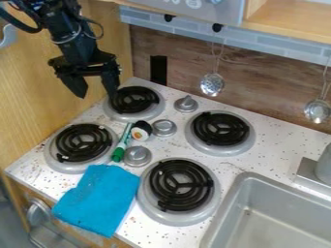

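We see the gripper (96, 92) hanging at the upper left, its two fingers spread wide apart with nothing held between them. Beneath it sits the far left burner (134, 100), a black coil in a silvery ring; one fingertip overlaps the coil's edge in our view, and we cannot tell whether they touch. Just below that burner we find a toy sushi roll (141, 131), dark-wrapped, with a white face and an orange middle, beside a round knob (164, 128). A green and white marker (122, 144) lies aslant next to the roll, its green cap pointing toward us, between the near left burner (83, 142) and another knob (137, 156). Just below the cap, a folded blue cloth (99, 198) is spread on the speckled white counter (240, 162), beside the near right burner (181, 185). At the lower right we see a grey sink (230, 199), and two metal utensils (212, 85) hang along the back wall (259, 82).
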